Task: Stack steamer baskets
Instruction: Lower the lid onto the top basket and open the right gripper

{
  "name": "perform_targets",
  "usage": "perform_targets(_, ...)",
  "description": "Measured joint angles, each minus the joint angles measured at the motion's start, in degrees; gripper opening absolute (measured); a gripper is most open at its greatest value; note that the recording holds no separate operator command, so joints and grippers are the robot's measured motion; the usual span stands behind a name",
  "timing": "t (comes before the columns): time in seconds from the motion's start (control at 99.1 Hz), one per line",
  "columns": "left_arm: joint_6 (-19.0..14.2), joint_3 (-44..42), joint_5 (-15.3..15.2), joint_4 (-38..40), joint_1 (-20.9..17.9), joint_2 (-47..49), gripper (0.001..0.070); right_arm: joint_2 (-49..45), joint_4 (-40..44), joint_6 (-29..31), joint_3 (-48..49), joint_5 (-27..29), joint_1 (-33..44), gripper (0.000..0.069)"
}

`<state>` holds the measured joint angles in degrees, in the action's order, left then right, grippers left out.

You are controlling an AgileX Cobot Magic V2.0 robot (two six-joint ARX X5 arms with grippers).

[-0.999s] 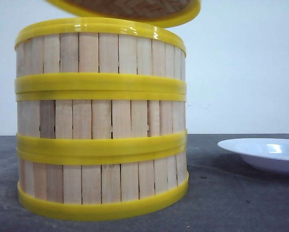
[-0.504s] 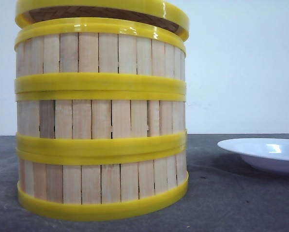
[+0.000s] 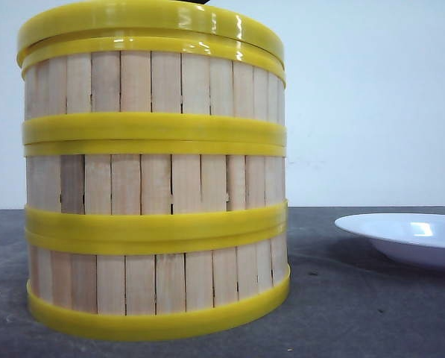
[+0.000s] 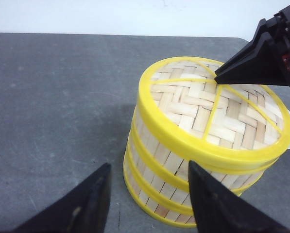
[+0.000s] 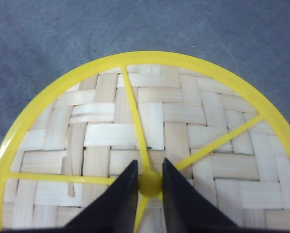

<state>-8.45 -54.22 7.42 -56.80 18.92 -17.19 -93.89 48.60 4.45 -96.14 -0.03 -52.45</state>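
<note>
- My right gripper [image 5: 149,183] is clenched on the small yellow knob [image 5: 149,182] at the hub of the woven lid [image 5: 149,141]; both black fingers press the knob from either side, pointing down onto it at a slant.
- The lid lies flat directly under that gripper, its yellow rim [image 3: 147,19] seated on the top rim of the stack, with no gap I can make out in the front view.
- Below it, the three steamer baskets [image 3: 155,186] stand stacked in one upright column on the grey table [image 3: 356,313], at the left of the scene and close to the front camera.
- My left gripper [image 4: 147,196] is empty with its jaws spread, hanging on the near side of the stack, close but not touching it.
- The white plate [image 3: 408,235] sits well apart on the right.
- My read: stacking is done and the lid is on, so the next move turns on the vertical axis. Let go of the knob and lift straight up, since any sideways pull would drag the lid off centre.
</note>
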Motion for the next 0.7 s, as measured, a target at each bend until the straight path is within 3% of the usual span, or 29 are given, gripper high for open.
perform_targets(0.101,0.00,0.00,0.02,-0.02,0.00,0.02,0.0296,0.00,0.17,-0.13,-0.02,0.02,0.00,0.0084)
perform_targets(0.222,0.00,0.00,0.02,-0.02,0.00,0.02,0.0296,-0.02,0.96,-0.15,-0.04,0.02,0.00,0.0268)
perform_targets(0.293,0.00,0.00,0.02,-0.02,0.00,0.00,0.0296,-0.02,0.96,-0.17,-0.04,0.02,0.00,0.0320)
perform_targets(0.515,0.00,0.00,0.02,-0.02,0.00,0.00,0.0296,1.27,-2.01,-0.20,-0.04,0.74,0.00,0.0346)
perform_targets(0.696,0.00,0.00,0.02,0.92,0.00,0.02,0.0296,10.27,-2.84,-0.96,-0.11,4.96,-0.02,0.0346)
